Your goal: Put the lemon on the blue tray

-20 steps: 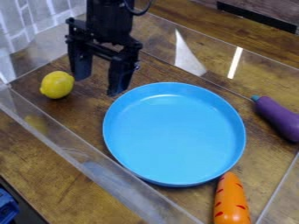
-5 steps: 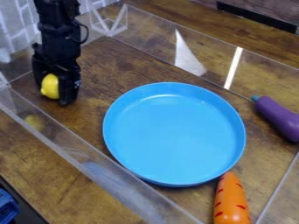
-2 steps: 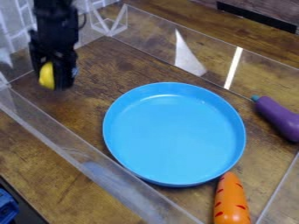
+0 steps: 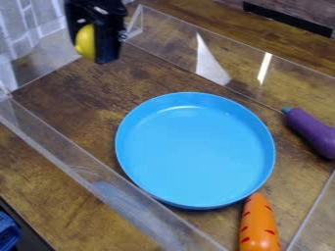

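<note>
The small yellow lemon (image 4: 85, 40) hangs in the air at the upper left, clamped between the black fingers of my gripper (image 4: 94, 43), which points downward and is shut on it. The lemon is well above the wooden table, up and to the left of the blue tray. The large round blue tray (image 4: 197, 147) lies flat in the middle of the table, with nothing on it.
A purple eggplant (image 4: 314, 130) lies at the right edge. An orange carrot (image 4: 258, 225) rests just past the tray's lower right rim. Clear plastic walls (image 4: 78, 167) fence the table along the front and left.
My gripper closed on the lemon at the table's left side, then lifted it up and carried it rightward. The tray, carrot and eggplant stayed put.
</note>
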You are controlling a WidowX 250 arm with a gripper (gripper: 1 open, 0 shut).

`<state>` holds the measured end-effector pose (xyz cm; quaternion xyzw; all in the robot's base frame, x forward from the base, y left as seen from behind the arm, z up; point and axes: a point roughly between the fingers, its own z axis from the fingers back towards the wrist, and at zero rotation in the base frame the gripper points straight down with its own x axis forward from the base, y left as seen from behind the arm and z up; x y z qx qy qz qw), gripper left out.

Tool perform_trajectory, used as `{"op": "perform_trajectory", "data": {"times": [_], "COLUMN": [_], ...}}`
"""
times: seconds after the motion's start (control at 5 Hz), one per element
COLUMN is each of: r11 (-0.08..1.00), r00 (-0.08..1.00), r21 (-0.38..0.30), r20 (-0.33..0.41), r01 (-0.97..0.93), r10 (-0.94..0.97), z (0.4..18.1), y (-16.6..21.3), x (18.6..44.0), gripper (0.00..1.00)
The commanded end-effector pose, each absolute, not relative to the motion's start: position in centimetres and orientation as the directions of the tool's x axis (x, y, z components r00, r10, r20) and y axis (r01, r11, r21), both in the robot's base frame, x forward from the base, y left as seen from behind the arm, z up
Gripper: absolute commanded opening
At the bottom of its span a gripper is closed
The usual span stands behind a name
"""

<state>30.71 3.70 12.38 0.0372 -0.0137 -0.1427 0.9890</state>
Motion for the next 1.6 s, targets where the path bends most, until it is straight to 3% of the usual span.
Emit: {"op": "perform_trajectory", "data": {"times": [0.0, 0.4, 1.0, 1.2, 1.4], "r11": [0.939, 0.903, 0.838, 0.815, 0.803], "r00": [0.938, 0.903, 0.839, 0.816, 0.805], "r21": [0.076, 0.050, 0.044, 0.033, 0.054], "r20": [0.068, 0.036, -0.021, -0.031, -0.019], "r01": [0.335, 0.426, 0.544, 0.579, 0.593], "r10": [-0.340, -0.428, -0.543, -0.578, -0.593], "z": [13.3, 11.1, 7.4, 5.5, 7.1], "y": [0.5, -5.2, -7.9, -7.7, -6.9], "x": [30.0, 28.6, 28.7, 29.6, 30.8], "gripper": [0.00, 0.00, 0.00, 1.00, 0.00]}}
